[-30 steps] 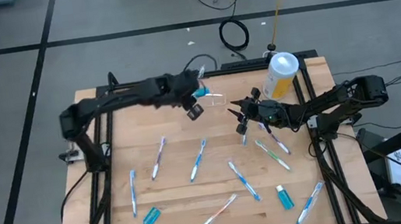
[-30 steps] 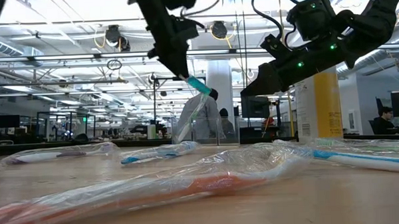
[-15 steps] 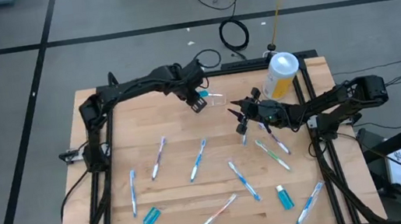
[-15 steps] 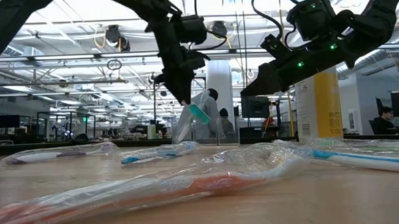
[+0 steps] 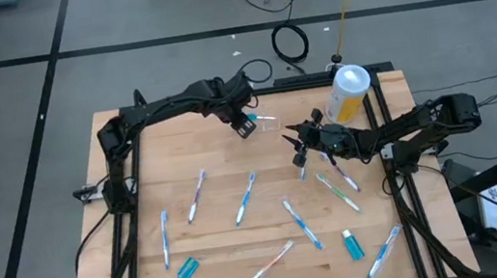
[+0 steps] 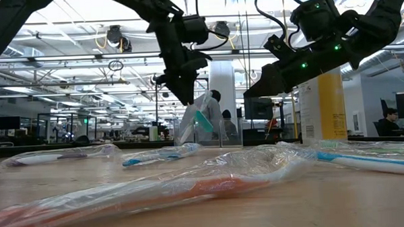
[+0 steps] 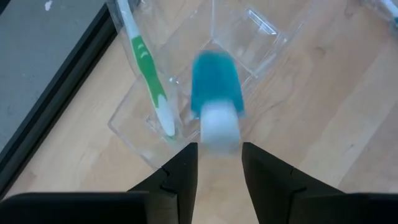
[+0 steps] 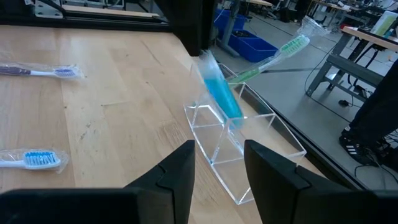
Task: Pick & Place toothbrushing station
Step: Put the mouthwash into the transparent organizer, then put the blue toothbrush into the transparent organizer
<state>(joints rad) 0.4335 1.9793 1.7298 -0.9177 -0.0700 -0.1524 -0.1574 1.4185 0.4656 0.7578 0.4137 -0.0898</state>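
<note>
While both jaws stand spread, one clear holder [image 7: 186,106] contains one green toothbrush [image 7: 148,74] and one blue tube [image 7: 216,93].

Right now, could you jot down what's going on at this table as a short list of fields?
Holder: small clear plastic holder near the table's back edge
Inside: green toothbrush, teal toothpaste tube dropping in
Left end effector: above the holder, fingers apart, empty
Right end effector: beside the holder, open, empty
Nearby: yellow canister with white lid
Table: scattered wrapped toothbrushes
</note>
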